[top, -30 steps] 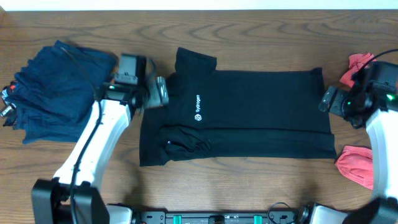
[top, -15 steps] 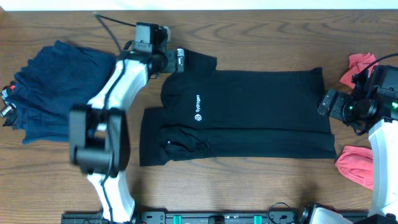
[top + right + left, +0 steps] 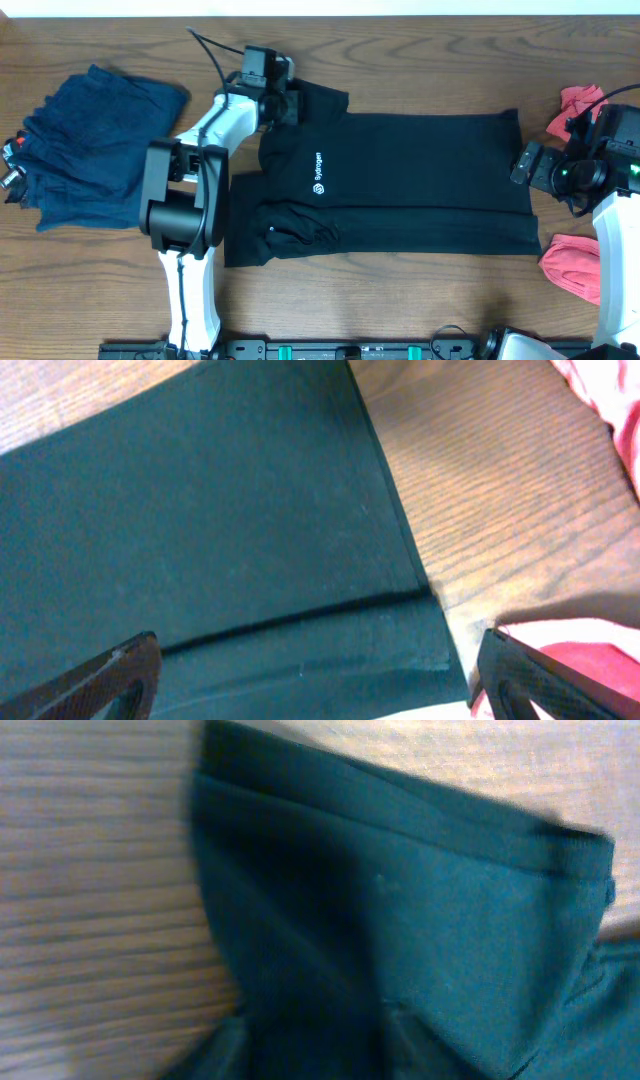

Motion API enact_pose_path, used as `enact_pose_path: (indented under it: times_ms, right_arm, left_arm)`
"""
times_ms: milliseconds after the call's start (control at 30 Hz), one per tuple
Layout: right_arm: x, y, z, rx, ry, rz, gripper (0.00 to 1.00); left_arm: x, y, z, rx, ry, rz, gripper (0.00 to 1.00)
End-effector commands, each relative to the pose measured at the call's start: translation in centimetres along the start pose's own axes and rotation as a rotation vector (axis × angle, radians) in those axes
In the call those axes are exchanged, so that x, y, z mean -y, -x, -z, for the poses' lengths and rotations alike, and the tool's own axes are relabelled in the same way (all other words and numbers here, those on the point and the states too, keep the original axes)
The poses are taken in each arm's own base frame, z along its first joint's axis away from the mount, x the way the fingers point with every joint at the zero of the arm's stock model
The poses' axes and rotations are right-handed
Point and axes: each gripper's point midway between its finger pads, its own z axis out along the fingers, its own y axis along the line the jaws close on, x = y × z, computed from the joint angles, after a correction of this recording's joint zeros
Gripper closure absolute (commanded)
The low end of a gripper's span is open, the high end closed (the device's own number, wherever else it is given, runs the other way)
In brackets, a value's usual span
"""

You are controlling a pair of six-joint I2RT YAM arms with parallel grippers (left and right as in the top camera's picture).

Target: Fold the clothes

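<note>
1 black T-shirt (image 3: pixel 400 190) mid-desk | 1 navy pile (image 3: pixel 90 150) left edge | 2 red garments (image 3: pixel 575 268) right edge | left gripper (image 3: pixel 288 100) at sleeve (image 3: pixel 400 920), grip unreadable | right gripper (image 3: pixel 320 675) spread wide

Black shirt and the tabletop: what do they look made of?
Black shirt: looks like soft knit fabric, probably cotton jersey, with a matte finish. It lies limp with creases, a stitched hem and a printed white logo. Tabletop: brown wood or wood-look laminate with a low sheen. Grain lines show, but which of the two it is stays unclear.
</note>
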Motion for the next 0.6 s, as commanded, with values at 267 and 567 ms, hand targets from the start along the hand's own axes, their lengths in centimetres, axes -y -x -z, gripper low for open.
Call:
enact_pose_path:
  times_ms: [267, 567]
  right_arm:
    - [-1.1, 3.3, -0.8, 0.109, 0.042, 0.072, 0.17]
    - [-2.1, 7.6, -10.1, 0.088, 0.096, 0.112, 0.11]
  left_arm:
    - [1.1, 1.4, 1.8, 0.032, -0.021, 0.021, 0.94]
    - [2.3, 0.3, 6.2, -0.032, -0.009, 0.095, 0.94]
